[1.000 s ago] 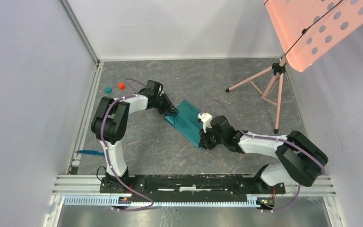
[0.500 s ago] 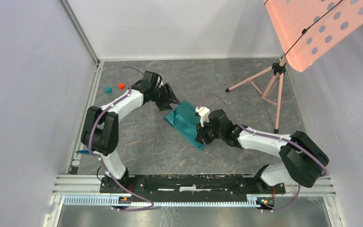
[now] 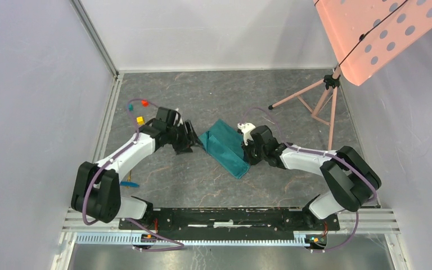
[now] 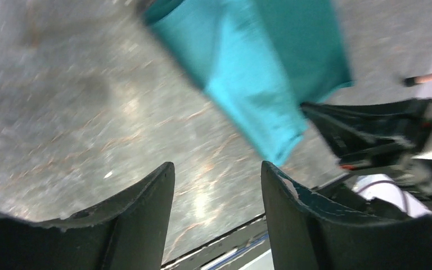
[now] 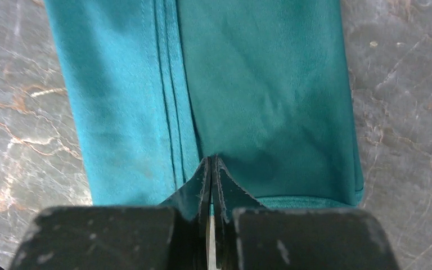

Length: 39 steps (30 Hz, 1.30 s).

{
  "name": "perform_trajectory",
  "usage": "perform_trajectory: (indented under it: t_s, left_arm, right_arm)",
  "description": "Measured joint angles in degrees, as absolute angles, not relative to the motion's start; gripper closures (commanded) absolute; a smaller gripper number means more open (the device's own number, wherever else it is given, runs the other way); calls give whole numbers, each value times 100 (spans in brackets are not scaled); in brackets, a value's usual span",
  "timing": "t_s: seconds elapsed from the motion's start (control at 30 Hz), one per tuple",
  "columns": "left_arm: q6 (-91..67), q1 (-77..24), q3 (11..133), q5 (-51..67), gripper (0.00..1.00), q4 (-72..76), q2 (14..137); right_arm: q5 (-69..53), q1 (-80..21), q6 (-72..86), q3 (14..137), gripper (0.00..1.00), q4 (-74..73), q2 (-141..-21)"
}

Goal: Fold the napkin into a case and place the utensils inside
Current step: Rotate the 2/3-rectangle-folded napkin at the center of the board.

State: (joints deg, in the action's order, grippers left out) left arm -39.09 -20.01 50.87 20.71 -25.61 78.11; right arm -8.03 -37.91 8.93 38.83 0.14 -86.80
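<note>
Release by the left gripper (image 3: 190, 136): its jaws now gape empty, drawn back left of the folded napkin (image 3: 223, 147) at mid-table. Right gripper (image 3: 247, 151) has closed, tips on the cloth's right side. Blue utensil (image 3: 128, 183) lies outside, near left.

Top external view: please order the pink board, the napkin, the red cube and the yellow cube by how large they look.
1. pink board (nearer the camera, cropped).
2. napkin.
3. red cube and yellow cube: alike, not ranked.
</note>
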Motion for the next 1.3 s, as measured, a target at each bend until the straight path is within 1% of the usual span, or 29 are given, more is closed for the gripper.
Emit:
perform_trajectory:
  t_s: [0.13, 0.2, 0.27, 0.33, 0.4, 0.53, 0.63, 0.7, 0.8, 0.87, 0.9, 0.93, 1.0, 1.07, 1.13, 1.3]
  left_arm:
    - [-3918, -2029, 4381, 1848, 47, -2543, 7828]
    - [-3953, -2038, 4211, 1739, 53, -2427, 7937]
    - [-4001, -2040, 4189, 1638, 55, -2235, 8243]
    - [-4036, -2040, 4241, 1570, 58, -2027, 8691]
    - [-4185, -2029, 4521, 1767, 60, -1949, 9129]
    - [-4206, -2047, 5196, 1728, 61, -1732, 9778]
    - [-4198, -2049, 5671, 1619, 60, -1761, 10136]
    - [-4182, -2049, 5905, 1452, 57, -1811, 10267]
    - [-3972, -2047, 6171, 1028, 43, -2178, 10294]
    - [-3795, -2036, 6233, 731, 34, -2425, 10151]
    - [-3717, -2036, 6230, 620, 30, -2580, 10014]
    - [-3651, -2036, 6219, 510, 27, -2759, 9808]
    - [-3610, -2049, 6143, 425, 23, -2934, 9288]
    - [-3612, -2163, 6025, 397, 23, -3059, 8676]
    - [-3621, -2506, 5922, 333, 23, -3166, 8112]
    - [-3830, -3269, 5544, 366, 24, -3133, 7542]
  right_arm:
    - [-521, -3865, 1044, 3417, 99, 397, -8482]
    - [-370, -3962, 1186, 3164, 99, 718, -8353]
    - [-187, -4095, 1356, 2982, 99, 967, -8265]
    - [23, -4324, 1592, 2810, 99, 1162, -8169]
    - [150, -4606, 1892, 2670, 97, 1293, -8079]
    - [202, -5162, 2418, 2598, 88, 1363, -8027]
    - [-139, -5411, 2602, 2696, 81, 1387, -8145]
    - [-473, -5472, 2639, 2912, 72, 1402, -8342]
    - [-862, -5450, 2554, 3350, 61, 1317, -8425]
    - [-1031, -5306, 2432, 3562, 51, 1249, -8239]
    - [-1085, -5175, 2379, 3579, 43, 1210, -8053]
    - [-1144, -5000, 2333, 3568, 36, 1131, -7843]
    - [-1227, -4410, 2259, 3444, 26, 993, -7288]
    - [-1330, -3710, 2202, 3262, 22, 908, -6825]
    - [-1647, -3133, 2115, 3142, 21, 819, -6753]
    - [-2401, -2788, 1896, 3079, 22, 432, -7367]
